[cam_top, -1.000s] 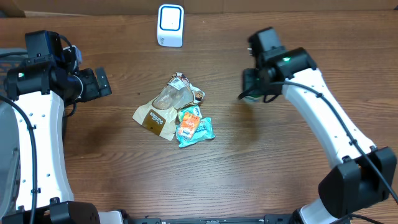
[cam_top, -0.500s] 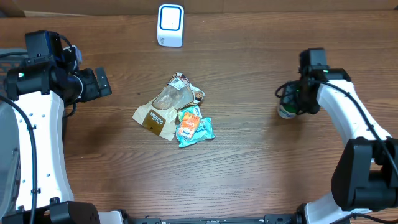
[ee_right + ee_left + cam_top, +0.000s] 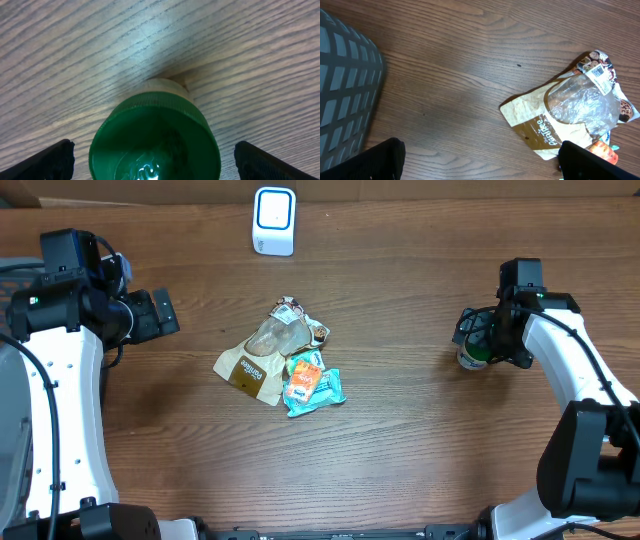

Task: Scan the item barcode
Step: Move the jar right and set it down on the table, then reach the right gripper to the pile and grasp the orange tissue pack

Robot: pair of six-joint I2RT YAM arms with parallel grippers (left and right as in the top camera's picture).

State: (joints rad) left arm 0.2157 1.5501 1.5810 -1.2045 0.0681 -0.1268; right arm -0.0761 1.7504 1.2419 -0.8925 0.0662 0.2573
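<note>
Green-capped bottle (image 3: 155, 140) cropped below; body partly hidden.

Soft, even light from above leaves only faint shadows on the surface (image 3: 400, 460). The overhead view is sharp; the right wrist view is pale, with a glint on the green cap (image 3: 150, 172).

A mock shop checkout: scanner (image 3: 274, 220) and snack packets (image 3: 262, 358).

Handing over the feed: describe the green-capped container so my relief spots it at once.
Start at the wooden table, right half, clear of the packet heap at its centre. The container stands alone, between the open fingers of the right gripper. Nothing else has a round green cap.
</note>
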